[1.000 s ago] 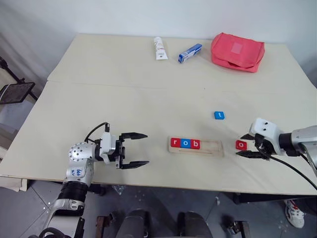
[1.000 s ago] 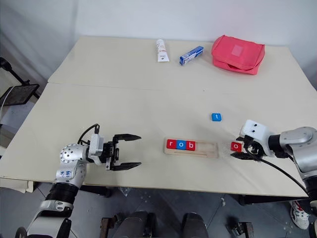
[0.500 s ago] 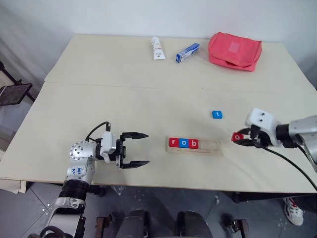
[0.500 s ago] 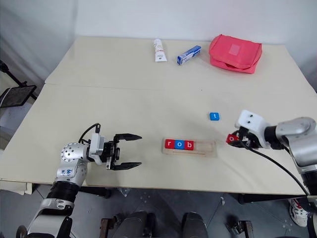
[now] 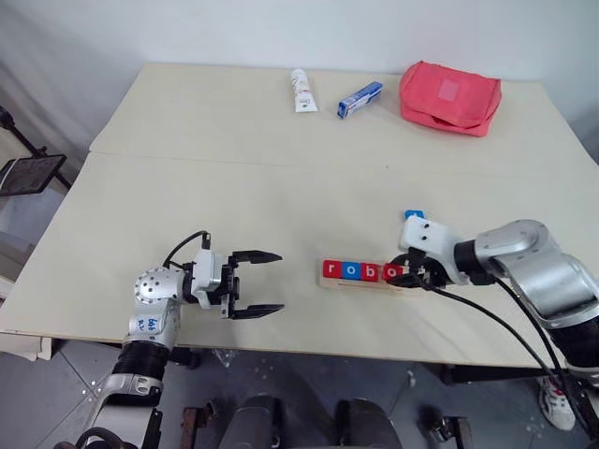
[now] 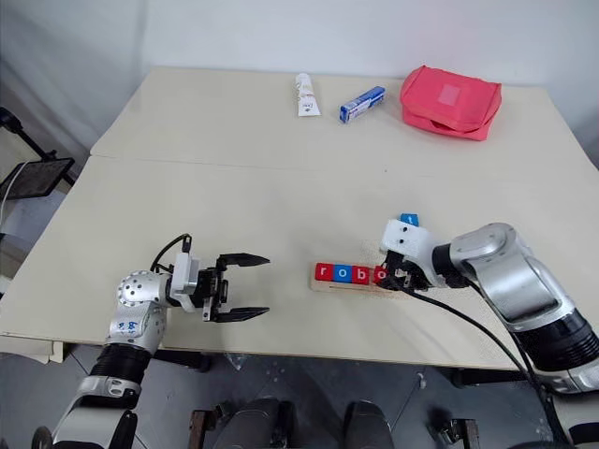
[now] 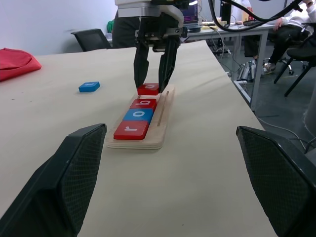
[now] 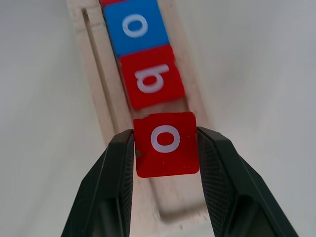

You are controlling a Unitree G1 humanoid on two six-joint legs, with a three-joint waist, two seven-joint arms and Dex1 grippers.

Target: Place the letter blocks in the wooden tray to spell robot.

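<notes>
The right gripper point(image 8: 165, 148) pinches a red o block point(image 8: 166, 143) over the wooden tray point(image 7: 157, 126), just past the red b point(image 8: 150, 76). Red r point(image 7: 131, 130) and blue o point(image 7: 138, 114) sit in the tray; blue t point(image 7: 89, 87) lies apart. The left gripper point(image 5: 253, 282) hangs wide, empty

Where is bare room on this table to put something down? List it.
Free: the wide middle between the white tube, blue-and-white box, red pouch and the wooden tray; also left of the left gripper. Crowded: around the tray, right gripper and blue t block.
</notes>
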